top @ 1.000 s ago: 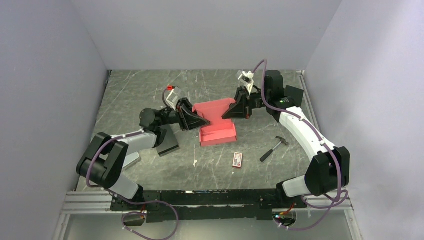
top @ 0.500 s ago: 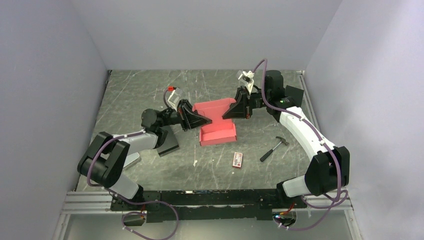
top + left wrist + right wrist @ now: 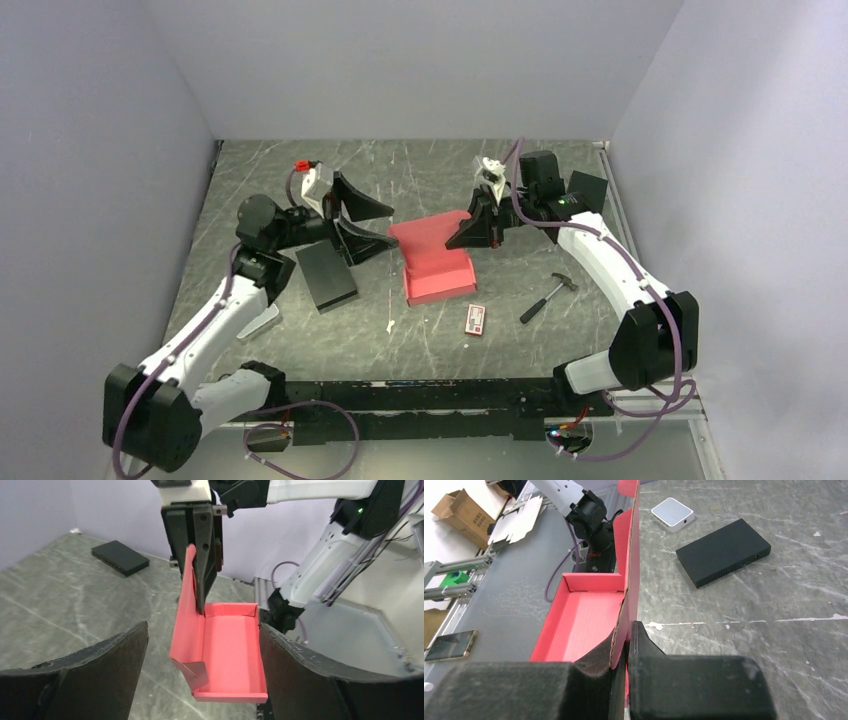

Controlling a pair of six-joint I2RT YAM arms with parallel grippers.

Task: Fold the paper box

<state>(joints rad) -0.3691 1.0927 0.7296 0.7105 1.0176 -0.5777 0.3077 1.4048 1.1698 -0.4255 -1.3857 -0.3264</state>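
Observation:
The red-pink paper box (image 3: 437,272) sits mid-table as an open tray with its lid flap standing up along the far side. My right gripper (image 3: 463,236) is shut on that upright flap at its right end; the right wrist view shows the card (image 3: 631,555) pinched between the pads (image 3: 626,642). My left gripper (image 3: 388,226) hangs open a short way left of the box and touches nothing. In the left wrist view the box (image 3: 230,650) lies ahead between the wide-spread fingers of the left gripper (image 3: 202,630), one small corner tab folded inward.
A black rectangular box (image 3: 326,275) lies left of the paper box, under my left arm. A small hammer (image 3: 548,296) and a red-and-white packet (image 3: 475,319) lie to the front right. A white scrap (image 3: 390,326) is nearby. Walls close in on three sides.
My left gripper has let go of the box's left side, opened wide and drawn back to the left and upward. The right gripper stays shut on the flap.

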